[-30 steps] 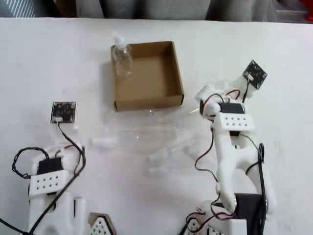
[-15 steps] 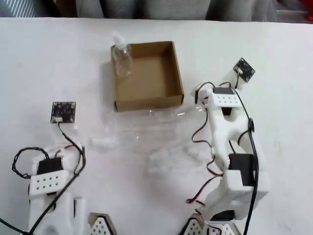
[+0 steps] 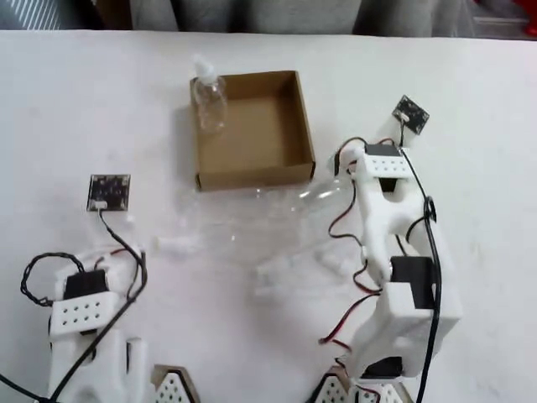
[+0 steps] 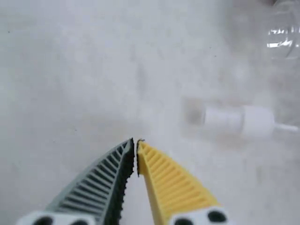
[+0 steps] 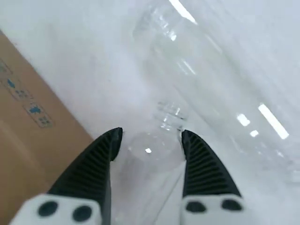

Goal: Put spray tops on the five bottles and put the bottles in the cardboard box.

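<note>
The cardboard box stands open at the table's middle back. One clear bottle with a spray top leans at its left wall. My right gripper is shut on a clear topless bottle, its neck pointing away; in the high view that bottle lies by the box's front right corner. More clear bottles lie across the table's middle. A white spray top lies just ahead of my left gripper, which is shut on nothing, low over the table.
The box's brown wall is close beside the right gripper. Another clear bottle lies just beyond the held one. The left arm's base is at the front left, with a loose spray top nearby.
The right arm has turned and swung its gripper left, toward the box's front right corner, with the clear bottle in it. The left arm has kept still.
</note>
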